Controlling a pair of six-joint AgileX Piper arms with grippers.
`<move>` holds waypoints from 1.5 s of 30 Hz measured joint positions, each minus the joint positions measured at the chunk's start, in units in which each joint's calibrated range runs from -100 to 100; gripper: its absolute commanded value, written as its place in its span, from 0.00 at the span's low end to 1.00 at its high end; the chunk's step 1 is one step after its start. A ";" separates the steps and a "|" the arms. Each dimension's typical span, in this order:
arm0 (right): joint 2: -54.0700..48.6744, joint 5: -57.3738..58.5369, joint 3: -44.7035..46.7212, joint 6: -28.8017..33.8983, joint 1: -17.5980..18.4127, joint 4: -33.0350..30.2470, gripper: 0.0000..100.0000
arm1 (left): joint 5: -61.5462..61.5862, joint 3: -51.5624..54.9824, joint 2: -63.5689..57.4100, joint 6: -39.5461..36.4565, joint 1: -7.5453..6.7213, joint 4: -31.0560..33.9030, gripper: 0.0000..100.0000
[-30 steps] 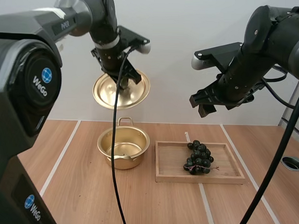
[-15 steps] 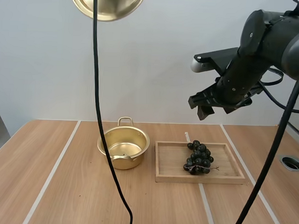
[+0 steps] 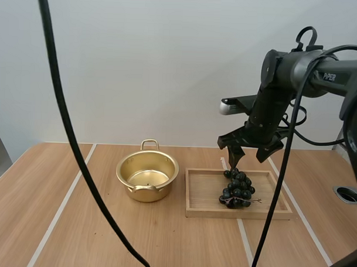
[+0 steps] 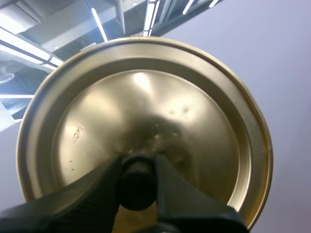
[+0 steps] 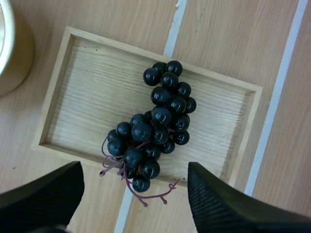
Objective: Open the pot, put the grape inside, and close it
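The gold pot (image 3: 147, 177) stands open and uncovered on the table, left of the wooden tray (image 3: 206, 206). A dark bunch of grapes (image 3: 237, 188) (image 5: 153, 126) lies in that tray. My right gripper (image 3: 248, 154) hangs open just above the grapes, and in its wrist view the two fingers (image 5: 228, 204) stand wide apart on either side of the bunch. The gold lid (image 4: 146, 126) is held up in the air, its black knob (image 4: 137, 182) pinched by my left gripper (image 4: 137, 184).
White tape lines run along the wooden table (image 3: 93, 236). A round hole (image 3: 347, 194) sits near the table's right edge. The pot's rim (image 5: 9, 53) lies close to the tray's side.
My left arm rose with the lid out of the high view. My right gripper came down and left until it hangs just above the grapes.
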 measured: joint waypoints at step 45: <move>13.08 -16.60 11.84 1.81 0.02 1.37 1.00 | 0.06 -5.50 -1.01 -1.37 0.00 0.00 0.00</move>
